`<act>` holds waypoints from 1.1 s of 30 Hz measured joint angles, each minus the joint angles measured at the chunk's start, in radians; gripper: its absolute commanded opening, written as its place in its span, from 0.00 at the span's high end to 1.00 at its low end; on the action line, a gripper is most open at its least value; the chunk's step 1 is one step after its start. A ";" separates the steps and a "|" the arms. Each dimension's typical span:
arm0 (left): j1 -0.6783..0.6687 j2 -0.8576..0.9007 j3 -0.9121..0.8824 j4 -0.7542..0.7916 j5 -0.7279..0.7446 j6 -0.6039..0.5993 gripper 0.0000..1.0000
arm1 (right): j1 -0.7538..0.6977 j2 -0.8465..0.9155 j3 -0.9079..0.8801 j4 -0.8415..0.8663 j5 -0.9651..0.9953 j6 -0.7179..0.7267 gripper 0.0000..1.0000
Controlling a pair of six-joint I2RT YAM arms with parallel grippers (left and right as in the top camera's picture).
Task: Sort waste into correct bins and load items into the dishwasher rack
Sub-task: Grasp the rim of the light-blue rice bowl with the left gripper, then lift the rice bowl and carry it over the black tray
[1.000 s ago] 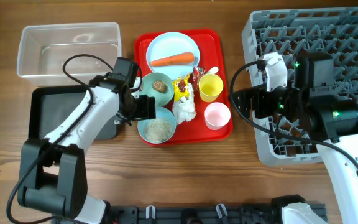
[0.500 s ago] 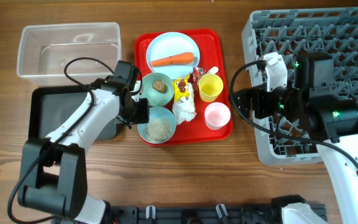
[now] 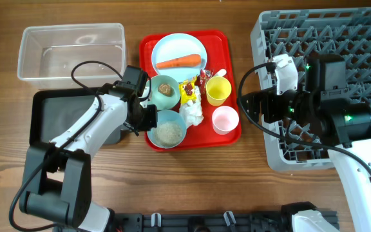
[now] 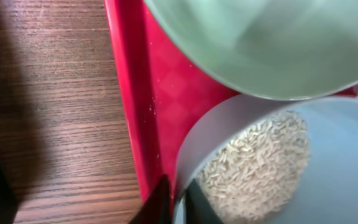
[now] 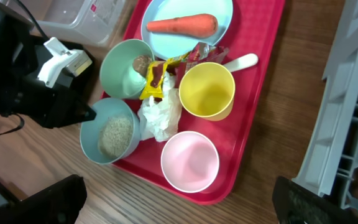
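My left gripper point(image 3: 151, 120) point(image 4: 176, 200) is shut on the near-left rim of a light blue bowl point(image 3: 170, 129) point(image 4: 344, 158) holding white rice grains point(image 4: 257, 165), at the red tray's front left corner. One finger is outside the wall and one inside. Behind it, a second bowl point(image 3: 165, 90) holds a brown lump. A carrot point(image 3: 180, 62) lies on the blue plate point(image 3: 179, 46). Wrappers point(image 3: 189, 89), tissue point(image 3: 190, 114), yellow cup point(image 3: 218, 90), pink cup point(image 3: 225, 119) and spoon point(image 3: 216, 74) share the tray. My right gripper point(image 3: 242, 106) point(image 5: 179, 190) hangs open, empty, right of the tray.
The flat red tray point(image 3: 229, 45) sits mid-table. A clear tub point(image 3: 69, 51) stands back left, with the black tray point(image 3: 47, 125) in front of it under my left arm. The grey dishwasher rack point(image 3: 346, 58) fills the right side, partly under my right arm.
My left gripper closed on the rice bowl's rim. The bowl shifted slightly right. The right arm stayed still.
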 measured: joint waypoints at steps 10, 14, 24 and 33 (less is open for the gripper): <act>-0.002 0.000 0.000 0.000 0.012 0.000 0.96 | 0.000 0.000 0.000 0.000 0.011 0.000 0.02; -0.002 -0.008 0.000 -0.005 0.051 -0.002 0.96 | 0.000 0.000 0.000 -0.001 0.011 0.000 0.02; -0.002 -0.154 0.039 -0.089 0.069 -0.002 0.96 | 0.000 0.000 0.000 -0.004 0.011 0.000 0.02; 0.064 -0.328 0.040 -0.164 0.044 -0.002 0.96 | 0.000 0.000 0.000 0.001 0.011 0.000 0.02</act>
